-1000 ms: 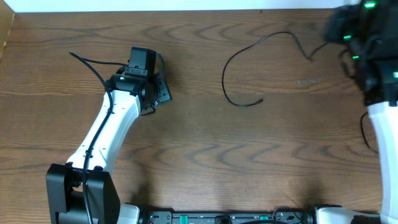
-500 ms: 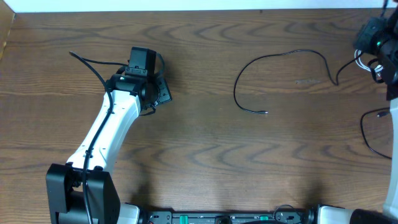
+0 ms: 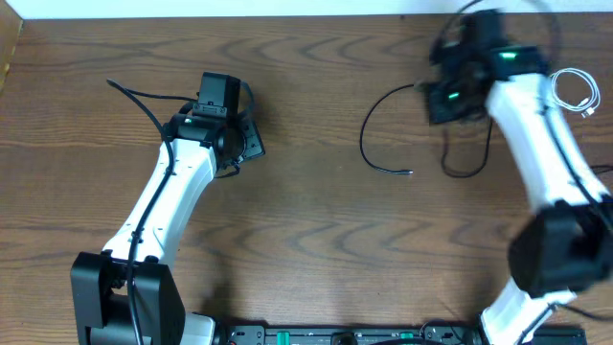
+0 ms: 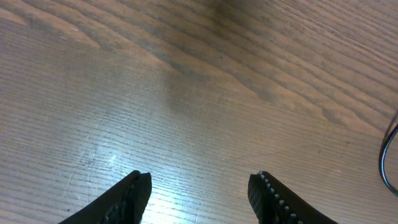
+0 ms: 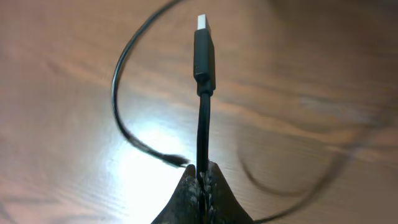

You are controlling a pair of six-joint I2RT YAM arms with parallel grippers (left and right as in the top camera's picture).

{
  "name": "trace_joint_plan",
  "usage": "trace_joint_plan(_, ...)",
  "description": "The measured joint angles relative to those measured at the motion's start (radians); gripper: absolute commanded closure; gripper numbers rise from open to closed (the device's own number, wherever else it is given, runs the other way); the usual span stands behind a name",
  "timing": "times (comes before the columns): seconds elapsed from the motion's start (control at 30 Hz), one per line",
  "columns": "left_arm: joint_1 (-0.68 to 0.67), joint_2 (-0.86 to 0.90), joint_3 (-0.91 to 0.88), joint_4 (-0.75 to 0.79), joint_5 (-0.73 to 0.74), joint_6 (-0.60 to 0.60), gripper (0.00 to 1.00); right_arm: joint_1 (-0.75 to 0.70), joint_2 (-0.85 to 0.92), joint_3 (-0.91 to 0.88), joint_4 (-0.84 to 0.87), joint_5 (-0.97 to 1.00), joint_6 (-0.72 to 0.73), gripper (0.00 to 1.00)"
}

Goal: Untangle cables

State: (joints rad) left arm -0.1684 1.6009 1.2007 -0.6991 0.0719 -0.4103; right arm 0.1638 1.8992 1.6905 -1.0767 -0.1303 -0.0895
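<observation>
Right hand (image 5: 202, 179) clamped on black cable (image 5: 203, 118) below its plug (image 5: 204, 43); cable loops on worktop (image 3: 306, 240) right of centre. Left hand (image 4: 199, 186) apart, upper left. White cable (image 3: 575, 92) at right edge.

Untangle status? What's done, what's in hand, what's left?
Done, it seems: the white cable lies by itself at the far right, apart from the black cable. In hand: the right gripper is shut on the black cable just behind its plug, the rest looping on the table. Left: lay the black cable down and release it. The left gripper is open, holding nothing.
</observation>
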Motion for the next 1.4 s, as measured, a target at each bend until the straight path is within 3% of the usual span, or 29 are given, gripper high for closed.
trace_joint_plan(0.5,0.0,0.0,0.0,0.0,0.0,0.0,0.43,0.22,0.26,-0.003,-0.049,0.041,-0.051,0.98)
trace_joint_plan(0.77,0.0,0.0,0.0,0.0,0.0,0.0,0.43,0.239,0.261,-0.003,-0.063,0.045,-0.068,0.69)
trace_joint_plan(1.4,0.0,0.001,0.0,0.0,0.0,0.0,0.43,0.241,0.245,-0.156,0.089,0.045,-0.13,0.7)
